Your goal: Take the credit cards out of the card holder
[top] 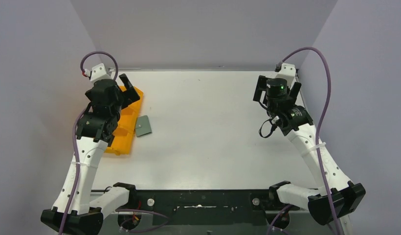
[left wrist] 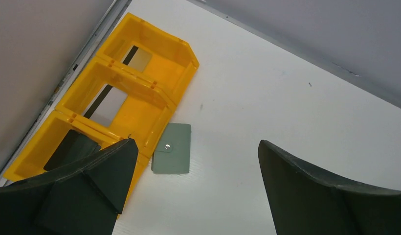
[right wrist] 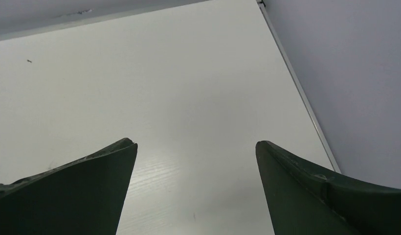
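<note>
While left claw [left wrist: 196, 142] and right claw [right wrist: 196, 142] hung released, the card holder [left wrist: 172, 148] lay shut beside the orange tray [left wrist: 181, 81]; credit cards [left wrist: 110, 105] apparently still sat in the holder; everything seemed left.

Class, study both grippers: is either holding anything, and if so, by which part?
Nothing is held. The left gripper and right gripper stand open and empty; the card holder lies untouched on the table.

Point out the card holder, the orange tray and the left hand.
card holder [left wrist: 172, 156], left wrist view, middle of closed cover
orange tray [left wrist: 164, 61], left wrist view, bare far-compartment floor
left hand [left wrist: 197, 142], left wrist view, midway between fingertips
</note>
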Tool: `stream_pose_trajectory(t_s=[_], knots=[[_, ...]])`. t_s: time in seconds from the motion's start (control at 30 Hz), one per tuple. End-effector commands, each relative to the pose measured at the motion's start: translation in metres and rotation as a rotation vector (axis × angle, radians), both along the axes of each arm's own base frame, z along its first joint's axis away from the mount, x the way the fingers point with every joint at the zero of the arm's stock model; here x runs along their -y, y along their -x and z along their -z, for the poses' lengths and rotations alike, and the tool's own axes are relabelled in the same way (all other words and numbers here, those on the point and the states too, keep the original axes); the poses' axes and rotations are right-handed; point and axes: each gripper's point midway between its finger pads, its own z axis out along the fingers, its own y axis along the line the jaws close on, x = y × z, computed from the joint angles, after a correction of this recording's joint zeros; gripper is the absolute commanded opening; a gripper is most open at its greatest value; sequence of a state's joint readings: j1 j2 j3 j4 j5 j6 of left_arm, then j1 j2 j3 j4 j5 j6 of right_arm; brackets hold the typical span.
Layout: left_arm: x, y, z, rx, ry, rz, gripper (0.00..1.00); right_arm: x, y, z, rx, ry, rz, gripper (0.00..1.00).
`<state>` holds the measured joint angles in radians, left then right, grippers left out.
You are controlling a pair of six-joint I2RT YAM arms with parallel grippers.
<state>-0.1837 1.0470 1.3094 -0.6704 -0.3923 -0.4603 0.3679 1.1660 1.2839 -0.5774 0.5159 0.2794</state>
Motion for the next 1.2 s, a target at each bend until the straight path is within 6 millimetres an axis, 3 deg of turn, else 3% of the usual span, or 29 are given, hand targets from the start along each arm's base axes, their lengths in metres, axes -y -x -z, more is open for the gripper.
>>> stream_pose_trajectory(t_s=[0.0, 0.27, 0.47, 0.7, 0.9, 1.0, 1.17], knots=[[-0.010, 0.000, 0.000, 0.037, -0.015, -0.071, 0.97, 0.004, 0.004, 0.019, -0.001, -0.079, -0.006, 0.98], [-0.001, -0.003, 0.044, -0.048, 0.002, -0.037, 0.97, 0.002, 0.014, 0.097, -0.154, -0.221, -0.041, 0.98], [0.019, -0.012, 0.084, -0.165, 0.126, 0.109, 0.97, -0.008, 0.023, 0.137, -0.262, -0.338, -0.070, 0.98], [0.048, -0.027, 0.132, -0.269, 0.321, 0.215, 0.97, -0.018, 0.031, 0.154, -0.307, -0.432, -0.097, 0.98], [0.073, -0.032, 0.180, -0.417, 0.268, 0.252, 0.97, -0.024, 0.035, 0.164, -0.341, -0.476, -0.107, 0.98], [0.072, -0.040, 0.203, -0.461, 0.228, 0.224, 0.97, -0.026, 0.036, 0.166, -0.355, -0.490, -0.110, 0.98], [0.055, -0.064, 0.225, -0.512, 0.119, 0.138, 0.97, -0.028, 0.037, 0.164, -0.353, -0.499, -0.120, 0.98]])
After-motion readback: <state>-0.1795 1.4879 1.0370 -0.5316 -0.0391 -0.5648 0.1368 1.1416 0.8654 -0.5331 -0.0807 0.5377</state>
